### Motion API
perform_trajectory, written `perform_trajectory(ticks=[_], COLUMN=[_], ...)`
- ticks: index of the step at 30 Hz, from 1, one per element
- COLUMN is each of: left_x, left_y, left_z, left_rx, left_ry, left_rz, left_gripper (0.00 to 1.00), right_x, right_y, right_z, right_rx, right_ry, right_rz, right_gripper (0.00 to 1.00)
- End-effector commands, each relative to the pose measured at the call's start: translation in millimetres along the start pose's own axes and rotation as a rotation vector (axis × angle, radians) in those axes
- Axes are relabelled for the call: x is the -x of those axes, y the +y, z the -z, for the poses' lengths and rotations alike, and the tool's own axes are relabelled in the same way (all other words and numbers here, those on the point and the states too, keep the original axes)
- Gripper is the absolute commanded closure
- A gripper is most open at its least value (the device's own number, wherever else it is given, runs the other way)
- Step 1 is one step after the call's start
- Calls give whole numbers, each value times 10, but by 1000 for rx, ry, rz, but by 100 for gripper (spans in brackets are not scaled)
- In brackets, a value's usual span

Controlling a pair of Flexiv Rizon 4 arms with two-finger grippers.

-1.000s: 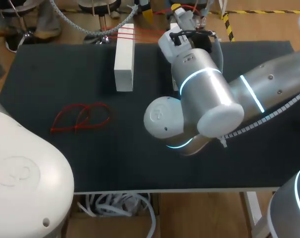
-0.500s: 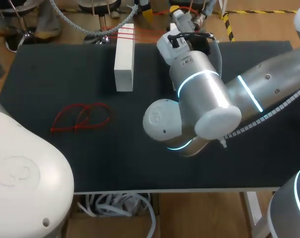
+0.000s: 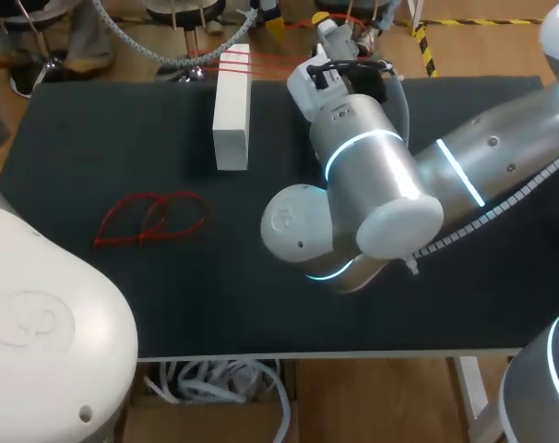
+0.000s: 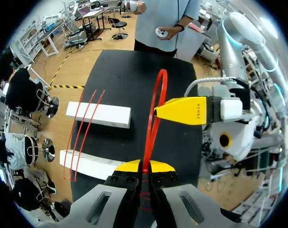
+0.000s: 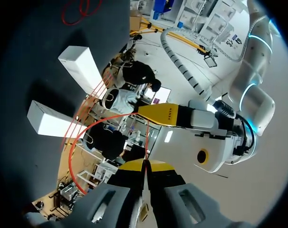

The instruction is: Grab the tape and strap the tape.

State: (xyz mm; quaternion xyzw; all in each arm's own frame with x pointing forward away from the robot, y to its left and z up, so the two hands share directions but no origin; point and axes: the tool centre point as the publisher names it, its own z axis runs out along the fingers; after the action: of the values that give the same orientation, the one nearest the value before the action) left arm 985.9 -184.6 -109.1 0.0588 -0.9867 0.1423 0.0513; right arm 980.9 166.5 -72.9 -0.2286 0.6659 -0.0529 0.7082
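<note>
A thin red tape loop (image 4: 156, 102) hangs in the air between my two grippers at the table's far edge. In the left wrist view my left gripper (image 4: 144, 166) is shut on the loop's lower end. My right gripper (image 4: 157, 111) pinches the loop's side just ahead of it. In the right wrist view my right gripper (image 5: 145, 165) is shut on the same red tape (image 5: 89, 130), with my left gripper (image 5: 141, 110) close ahead. Seen from the head view, my right gripper (image 3: 327, 20) is past the far edge. Two white blocks (image 3: 231, 106) (image 4: 99, 114) lie side by side.
Red straps (image 3: 231, 61) run across both white blocks (image 5: 82, 66). Spare red tape loops (image 3: 150, 220) lie on the black table (image 3: 95, 138) at the left. My right arm (image 3: 372, 185) covers the table's middle and hides the second block in the head view.
My right arm has shifted slightly to the left. Both grippers keep their hold on the red tape.
</note>
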Motion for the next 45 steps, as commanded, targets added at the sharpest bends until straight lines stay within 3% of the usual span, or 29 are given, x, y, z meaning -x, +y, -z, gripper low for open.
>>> perform_trajectory(ticks=[1, 45], left_x=[0, 0], left_y=[-7, -7], left_z=[7, 7], left_rx=[4, 4], left_ry=[1, 1], left_rz=[0, 0], left_gripper=[100, 100], right_x=[57, 83], right_y=[-19, 386], right_z=[17, -81], right_rx=[10, -20], right_ry=[13, 15], right_rz=[0, 5], right_gripper=[100, 100])
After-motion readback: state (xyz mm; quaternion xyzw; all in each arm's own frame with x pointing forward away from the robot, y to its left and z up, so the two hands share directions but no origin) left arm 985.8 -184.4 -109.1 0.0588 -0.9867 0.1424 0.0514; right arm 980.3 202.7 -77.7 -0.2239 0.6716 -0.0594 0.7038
